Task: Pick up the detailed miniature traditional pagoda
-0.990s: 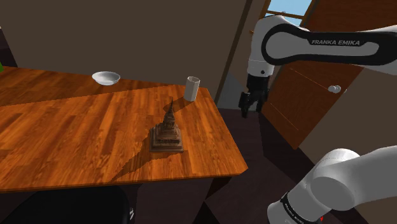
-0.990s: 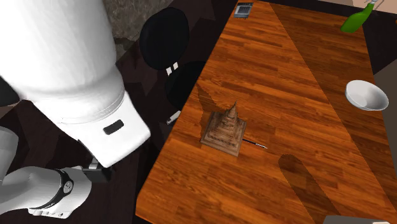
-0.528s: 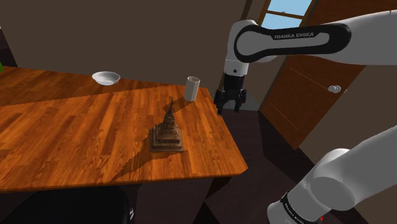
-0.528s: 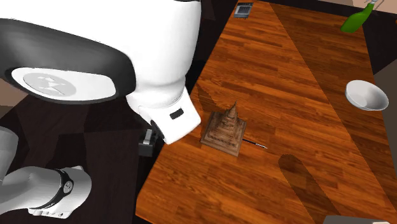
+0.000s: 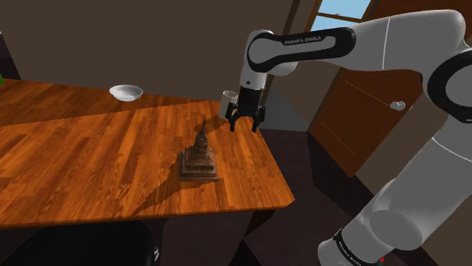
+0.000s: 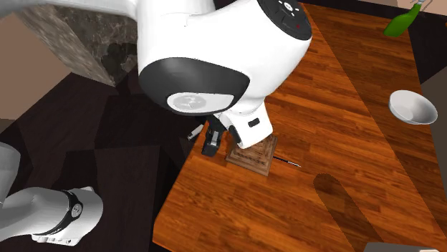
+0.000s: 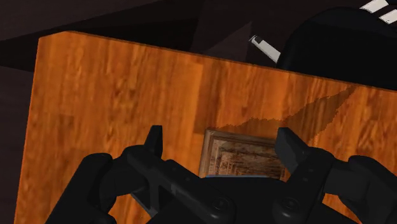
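The pagoda (image 5: 199, 154) is a small brown tiered tower with a pointed spire on a square base. It stands upright near the wooden table's (image 5: 91, 159) right end in the shoulder view. My black gripper (image 5: 243, 125) hangs open in the air above the table edge. It is to the right of and beyond the pagoda, close in front of the white cup (image 5: 228, 98), and holds nothing. In the wrist view the pagoda's base (image 7: 242, 159) lies between and beyond the spread fingertips (image 7: 154, 139). In the second exterior view the arm covers most of the pagoda (image 6: 256, 156).
A white bowl (image 5: 126, 92) sits at the table's far side. A green bottle (image 6: 401, 20) stands at a far corner, and a thin dark stick (image 6: 288, 162) lies beside the pagoda. A black chair (image 7: 343, 44) stands off the table edge. A wooden door (image 5: 378, 98) is to the right.
The arm has swung toward the shoulder view's left, carrying the gripper from beyond the table's end to above its edge near the cup. The pagoda has not moved.
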`<state>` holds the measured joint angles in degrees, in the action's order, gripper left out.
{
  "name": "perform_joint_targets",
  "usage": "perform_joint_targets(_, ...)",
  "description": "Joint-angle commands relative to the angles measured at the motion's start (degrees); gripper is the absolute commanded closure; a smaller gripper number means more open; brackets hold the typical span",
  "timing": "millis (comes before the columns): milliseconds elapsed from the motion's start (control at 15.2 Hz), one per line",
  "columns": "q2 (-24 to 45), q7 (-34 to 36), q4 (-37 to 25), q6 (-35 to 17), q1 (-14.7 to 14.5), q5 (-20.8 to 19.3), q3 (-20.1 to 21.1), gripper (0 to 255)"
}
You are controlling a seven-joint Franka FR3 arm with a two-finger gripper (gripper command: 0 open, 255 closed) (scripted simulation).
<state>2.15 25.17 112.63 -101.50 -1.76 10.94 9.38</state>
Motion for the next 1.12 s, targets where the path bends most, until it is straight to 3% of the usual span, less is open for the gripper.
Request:
perform_joint_targets(0, 4.12, 1.68, -3.56, -0.84, -0.02, 0.91, -0.02, 0)
perform_joint_targets(462, 19.55, 7.91, -19.77, -1.52, -0.68, 3.7, -0.08, 0)
perform_joint_targets(858, 33.7, 13.15, -37.53, 0.54, -1.25, 5.65, -0.35, 0)
perform_joint_targets(1056, 34.32, 12.58, -36.24, -1.28, -1.3, 5.7, -0.39, 0)
